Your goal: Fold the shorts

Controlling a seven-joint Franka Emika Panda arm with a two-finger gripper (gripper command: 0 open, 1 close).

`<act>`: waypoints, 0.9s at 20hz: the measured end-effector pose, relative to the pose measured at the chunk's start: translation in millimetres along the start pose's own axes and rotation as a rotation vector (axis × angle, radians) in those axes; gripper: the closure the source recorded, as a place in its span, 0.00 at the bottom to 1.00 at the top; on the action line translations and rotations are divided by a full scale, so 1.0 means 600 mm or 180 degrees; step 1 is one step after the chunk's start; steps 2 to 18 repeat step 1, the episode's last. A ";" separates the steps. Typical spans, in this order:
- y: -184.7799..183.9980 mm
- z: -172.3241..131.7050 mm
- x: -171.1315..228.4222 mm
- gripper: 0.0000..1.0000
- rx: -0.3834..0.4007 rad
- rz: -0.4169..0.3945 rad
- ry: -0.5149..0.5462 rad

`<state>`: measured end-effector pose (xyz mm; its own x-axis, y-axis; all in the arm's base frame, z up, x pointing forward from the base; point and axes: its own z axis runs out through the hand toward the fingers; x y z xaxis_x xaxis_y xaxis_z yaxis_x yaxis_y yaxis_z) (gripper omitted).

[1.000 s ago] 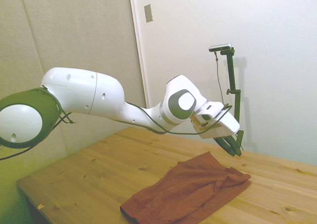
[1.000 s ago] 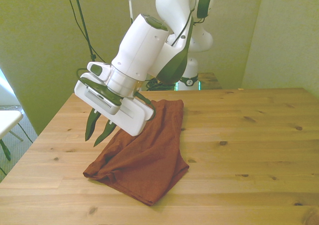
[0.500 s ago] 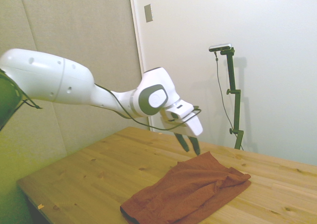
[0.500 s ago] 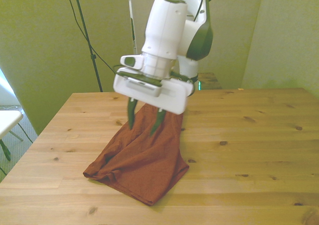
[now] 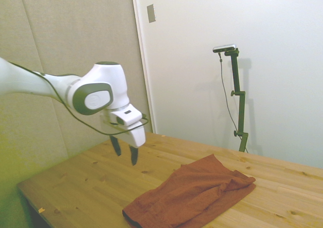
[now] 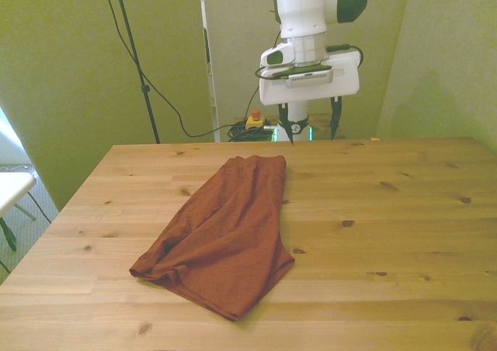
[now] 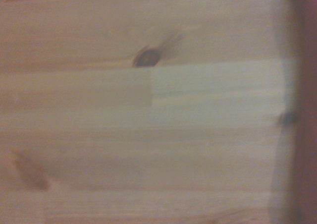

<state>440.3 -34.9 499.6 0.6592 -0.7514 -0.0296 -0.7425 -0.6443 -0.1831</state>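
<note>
Currently the end effector, fingers spread and empty, hangs above the table, well apart from the shorts, whose long axis runs diagonally toward the front view's lower left.

The shorts lie on the table, left of centre in the front view. The gripper hangs above the table's far edge, upper middle of the frame, apart from the shorts.
</note>
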 end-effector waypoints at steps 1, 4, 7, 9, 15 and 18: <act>0.011 -0.012 -0.031 0.00 0.0023 -0.0037 -0.0043; 0.011 -0.012 -0.031 0.00 0.0023 -0.0037 -0.0043; 0.011 -0.012 -0.031 0.00 0.0023 -0.0037 -0.0043; 0.011 -0.012 -0.031 0.00 0.0023 -0.0037 -0.0043; 0.011 -0.012 -0.031 0.00 0.0023 -0.0037 -0.0043; 0.011 -0.012 -0.031 0.00 0.0023 -0.0037 -0.0043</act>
